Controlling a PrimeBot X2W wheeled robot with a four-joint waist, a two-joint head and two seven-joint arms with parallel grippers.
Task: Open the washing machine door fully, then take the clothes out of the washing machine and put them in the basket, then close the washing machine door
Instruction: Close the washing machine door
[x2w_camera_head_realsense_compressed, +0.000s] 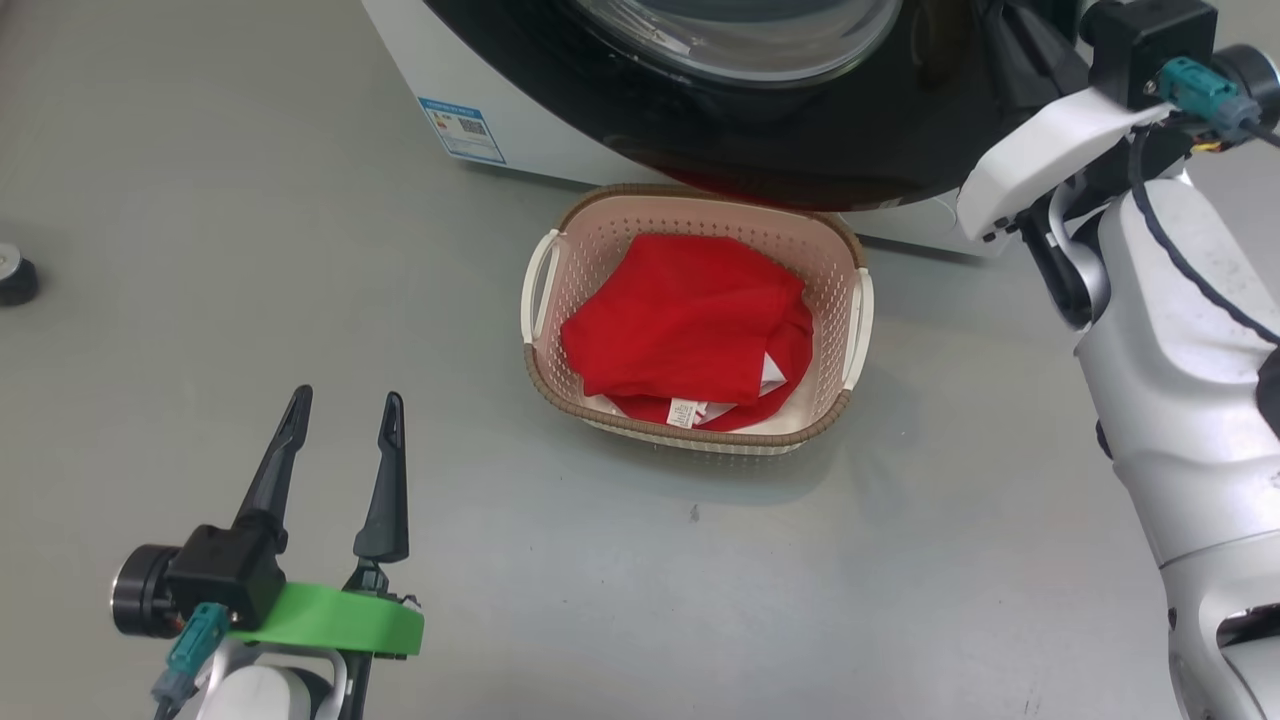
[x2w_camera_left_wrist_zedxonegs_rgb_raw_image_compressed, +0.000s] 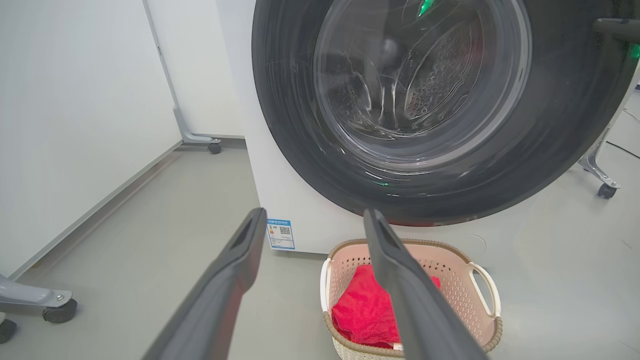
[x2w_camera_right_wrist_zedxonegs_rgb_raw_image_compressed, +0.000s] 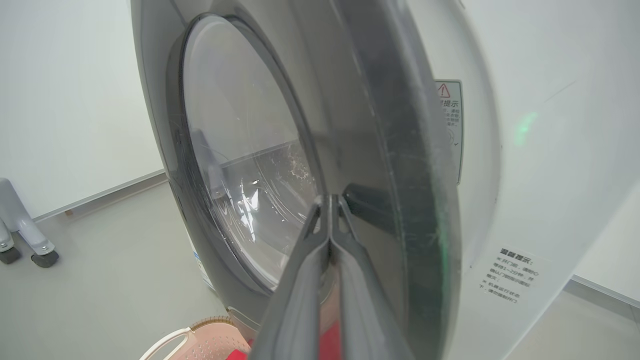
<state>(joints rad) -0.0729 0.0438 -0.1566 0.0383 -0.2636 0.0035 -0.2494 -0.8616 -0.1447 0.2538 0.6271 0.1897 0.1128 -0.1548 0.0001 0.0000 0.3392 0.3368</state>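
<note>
Floor (x2w_camera_head_realsense_compressed: 200, 330) is smooth grey, matte, soft even light across it. Head view, 9 o'clock: small black round object (x2w_camera_head_realsense_compressed: 14, 276) right at the edge. Tiny dark speck (x2w_camera_head_realsense_compressed: 694, 514) on the floor twd 6.

Left wrist view: white partition panel (x2w_camera_left_wrist_zedxonegs_rgb_raw_image_compressed: 75, 115) at 9, its grey foot w/ caster (x2w_camera_left_wrist_zedxonegs_rgb_raw_image_compressed: 59, 312) at 8. Second white panel (x2w_camera_left_wrist_zedxonegs_rgb_raw_image_compressed: 195, 65) at 11, caster (x2w_camera_left_wrist_zedxonegs_rgb_raw_image_compressed: 215, 148) under it. Another wheeled foot (x2w_camera_left_wrist_zedxonegs_rgb_raw_image_compressed: 602, 182) at 3.

Right wrist view: white wall (x2w_camera_right_wrist_zedxonegs_rgb_raw_image_compressed: 65, 90) at 10, pale legs on dark casters (x2w_camera_right_wrist_zedxonegs_rgb_raw_image_compressed: 27, 240) at 9.
</note>
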